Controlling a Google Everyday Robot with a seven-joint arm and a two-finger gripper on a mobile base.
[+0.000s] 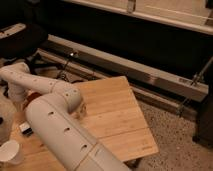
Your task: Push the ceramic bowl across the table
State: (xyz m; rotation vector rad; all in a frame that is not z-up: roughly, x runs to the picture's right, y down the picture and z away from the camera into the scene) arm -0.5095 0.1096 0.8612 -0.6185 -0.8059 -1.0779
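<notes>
The table (115, 117) is a light bamboo-wood top with plank grain. My white arm (60, 125) rises from the bottom edge, bends at an elbow over the table's middle, and reaches back to the far left corner. The gripper (19, 100) hangs down from the wrist at the table's left edge. A small glossy red-orange patch of the ceramic bowl (34, 95) shows just right of the gripper, between it and the forearm. The rest of the bowl is hidden behind the arm.
A white paper cup (10, 152) stands at the front left corner. A small dark object (26, 130) lies beside the arm. A dark chair (20, 40) stands behind the table on the left. A metal rail (150, 75) runs along the floor behind.
</notes>
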